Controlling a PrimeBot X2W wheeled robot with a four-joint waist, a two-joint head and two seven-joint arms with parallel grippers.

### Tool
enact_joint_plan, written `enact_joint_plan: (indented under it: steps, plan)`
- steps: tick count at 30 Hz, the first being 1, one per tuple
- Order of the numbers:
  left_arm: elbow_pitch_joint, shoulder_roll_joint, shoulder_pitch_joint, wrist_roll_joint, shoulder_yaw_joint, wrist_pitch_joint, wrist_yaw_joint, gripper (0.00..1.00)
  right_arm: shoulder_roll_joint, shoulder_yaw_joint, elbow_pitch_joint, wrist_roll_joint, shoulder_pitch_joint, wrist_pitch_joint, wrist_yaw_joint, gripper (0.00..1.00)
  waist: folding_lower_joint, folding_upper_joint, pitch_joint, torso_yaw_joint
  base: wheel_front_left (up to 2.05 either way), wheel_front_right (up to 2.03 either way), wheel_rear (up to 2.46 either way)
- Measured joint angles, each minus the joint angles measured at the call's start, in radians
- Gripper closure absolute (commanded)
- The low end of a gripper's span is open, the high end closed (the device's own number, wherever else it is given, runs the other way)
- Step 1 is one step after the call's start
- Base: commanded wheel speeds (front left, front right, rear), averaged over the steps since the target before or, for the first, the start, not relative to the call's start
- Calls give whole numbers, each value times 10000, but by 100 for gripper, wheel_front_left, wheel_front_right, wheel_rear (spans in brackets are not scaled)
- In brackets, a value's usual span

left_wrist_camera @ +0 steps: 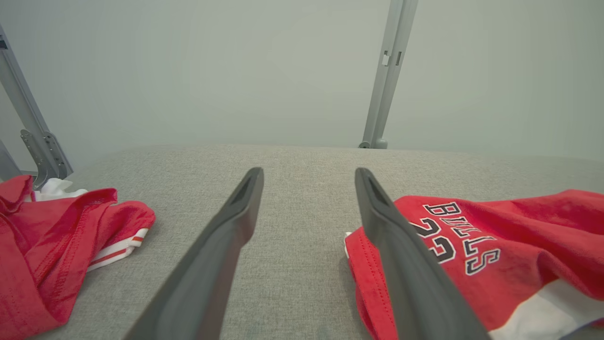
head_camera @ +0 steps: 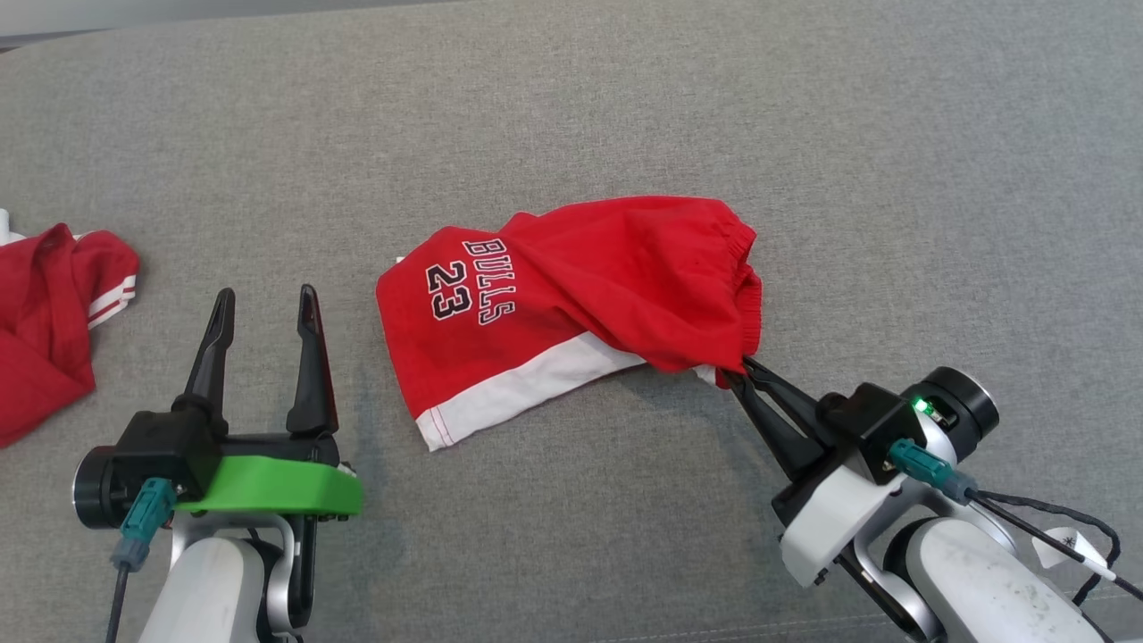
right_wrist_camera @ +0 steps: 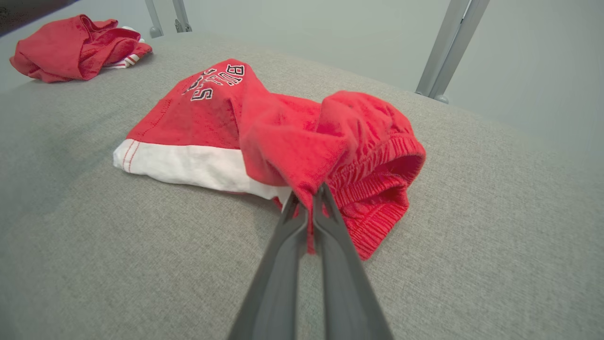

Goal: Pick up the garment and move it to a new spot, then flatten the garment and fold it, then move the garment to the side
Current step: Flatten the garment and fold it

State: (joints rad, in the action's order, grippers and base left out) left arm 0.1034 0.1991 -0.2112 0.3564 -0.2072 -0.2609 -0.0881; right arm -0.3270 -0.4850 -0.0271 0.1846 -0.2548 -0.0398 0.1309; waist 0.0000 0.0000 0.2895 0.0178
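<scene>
Right gripper (head_camera: 739,368) pinches a fold by the waistband (head_camera: 748,268) of the red shorts (head_camera: 589,286), lying mid grey surface (head_camera: 571,554); soft, light, they'll likely droop, so the spread-open left gripper (head_camera: 266,304) could take the white hem (head_camera: 527,384)

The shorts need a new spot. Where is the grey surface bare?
Bare: the wide strip beyond the shorts, the right side past the right gripper, and the gap between shorts and left gripper. Crowded: far left, where another red garment lies.
</scene>
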Motion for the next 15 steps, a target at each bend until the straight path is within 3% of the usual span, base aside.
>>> enact_joint_plan:
  steps: [9,15]
  plan:
    - [-31,-59,-27,-63,15,-2,92,0,-447,125,2855,867,506,1732,0,100,0,0,50,-95,0,0,0]
    - [-117,-115,-46,-127,75,-2,98,0,-477,752,3730,746,458,2057,0,100,0,0,138,-60,0,0,0]
